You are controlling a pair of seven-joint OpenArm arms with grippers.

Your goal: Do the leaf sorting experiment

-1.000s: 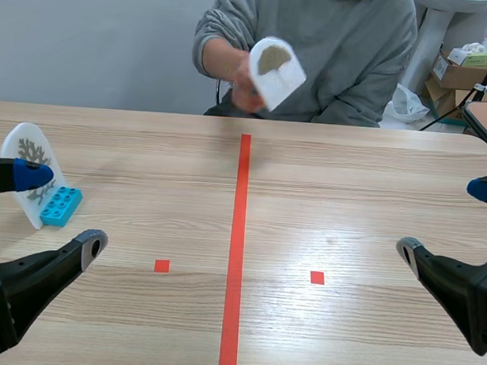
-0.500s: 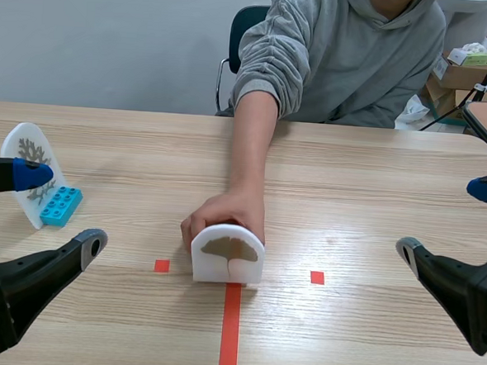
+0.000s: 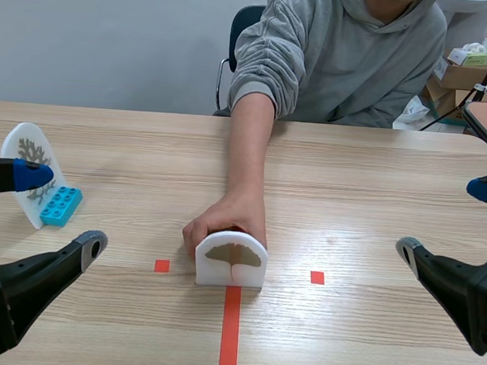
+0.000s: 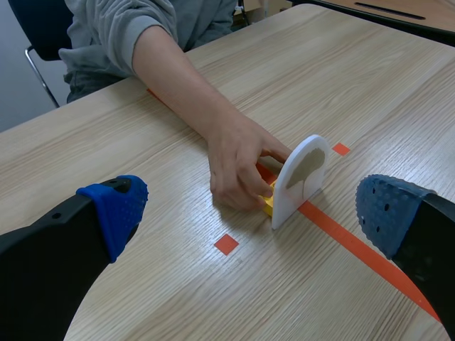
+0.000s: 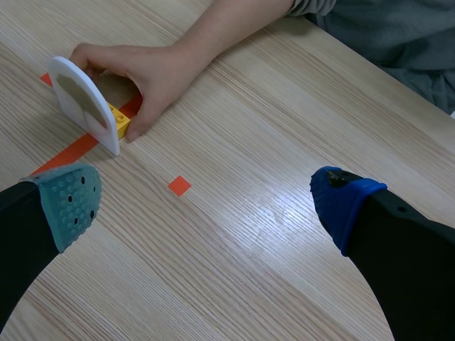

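Two grippers: the left gripper (image 4: 252, 211) and the right gripper (image 5: 205, 204) hover low over the near side of the pale wooden table (image 3: 376, 182), fingers spread wide with nothing between them.
Leaf card: a white arched plastic card (image 3: 231, 260) printed with a brown fan-shaped leaf stands upright on the orange-red centre line (image 3: 230, 331), facing the robot, between the two small red squares.
Card base: a small yellow building block (image 5: 117, 119) touches the card's back.
Person's hand: the hand (image 3: 225, 214) reaches from across the table, fingers curled behind the card, grasping it at the yellow block.
Other card: a second white arched card (image 3: 30, 157), printed with a grey branching leaf, stands at the table's left against a light-blue studded block (image 3: 60, 206).
Writing: the cardboard box (image 3: 461, 73) behind the table carries a label too small to read.
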